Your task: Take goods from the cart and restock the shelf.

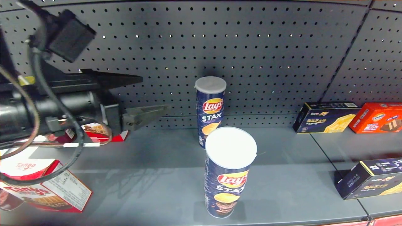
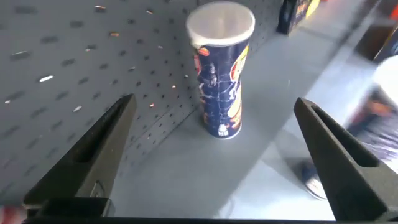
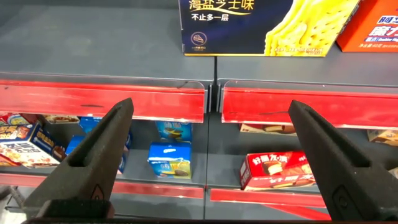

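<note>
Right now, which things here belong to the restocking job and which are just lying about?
Job in hand: rear chip can and front chip can, both upright on the shelf; open left pincer, left of the rear can.

Lying about: red wafer box, dark blue biscuit box, orange box, dark box at front right.

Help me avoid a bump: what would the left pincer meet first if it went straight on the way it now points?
Likely the rear chip can near the pegboard, lined up between the fingers of the open left pincer. The front can looks off to the side.
</note>
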You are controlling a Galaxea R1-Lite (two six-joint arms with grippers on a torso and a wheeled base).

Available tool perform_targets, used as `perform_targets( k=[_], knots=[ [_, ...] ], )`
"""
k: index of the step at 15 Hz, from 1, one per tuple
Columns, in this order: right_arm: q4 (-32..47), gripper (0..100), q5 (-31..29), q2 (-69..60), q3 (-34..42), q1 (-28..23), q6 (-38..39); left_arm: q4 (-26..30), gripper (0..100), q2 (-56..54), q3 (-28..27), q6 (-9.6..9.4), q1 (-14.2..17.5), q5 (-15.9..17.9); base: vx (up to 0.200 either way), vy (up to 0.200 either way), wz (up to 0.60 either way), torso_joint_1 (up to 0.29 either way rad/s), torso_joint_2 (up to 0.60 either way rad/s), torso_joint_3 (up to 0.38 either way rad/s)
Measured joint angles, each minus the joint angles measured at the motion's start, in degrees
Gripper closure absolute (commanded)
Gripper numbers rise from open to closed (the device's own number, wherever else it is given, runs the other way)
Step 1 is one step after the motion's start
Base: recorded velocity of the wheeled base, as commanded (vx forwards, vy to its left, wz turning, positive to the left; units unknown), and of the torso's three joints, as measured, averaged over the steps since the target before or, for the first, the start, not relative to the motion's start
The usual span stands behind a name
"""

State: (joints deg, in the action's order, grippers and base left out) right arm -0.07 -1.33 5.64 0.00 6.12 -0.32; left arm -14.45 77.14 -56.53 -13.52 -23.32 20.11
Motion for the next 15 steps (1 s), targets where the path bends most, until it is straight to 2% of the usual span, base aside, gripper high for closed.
perform_targets(
  k=[3,6,7,9,12,15],
  knots=[
    [0.0,0,0.0,0.0,0.0,0.0,0.0,1.6,0,-13.1,8.5,3.69,-0.1,-1.5,0.0,0.0,0.0,0.0,0.0,0.0],
    [0.0,0,0.0,0.0,0.0,0.0,0.0,5.6,0,-26.3,15.2,5.34,0.1,-2.2,0.0,0.0,0.0,0.0,0.0,0.0],
    [0.0,0,0.0,0.0,0.0,0.0,0.0,7.4,0,-30.9,17.3,5.53,1.6,-2.2,0.0,0.0,0.0,0.0,0.0,0.0],
    [0.0,0,0.0,0.0,0.0,0.0,0.0,7.4,0,-39.0,22.3,5.73,7.0,-2.3,0.0,0.0,0.0,0.0,0.0,0.0],
    [0.0,0,0.0,0.0,0.0,0.0,0.0,4.0,0,-51.3,33.5,6.24,14.4,-2.4,0.0,0.0,0.0,0.0,0.0,0.0],
    [0.0,0,0.0,0.0,0.0,0.0,0.0,1.1,0,-62.3,45.8,7.06,19.6,-2.5,0.0,0.0,0.0,0.0,0.0,0.0]
  ],
)
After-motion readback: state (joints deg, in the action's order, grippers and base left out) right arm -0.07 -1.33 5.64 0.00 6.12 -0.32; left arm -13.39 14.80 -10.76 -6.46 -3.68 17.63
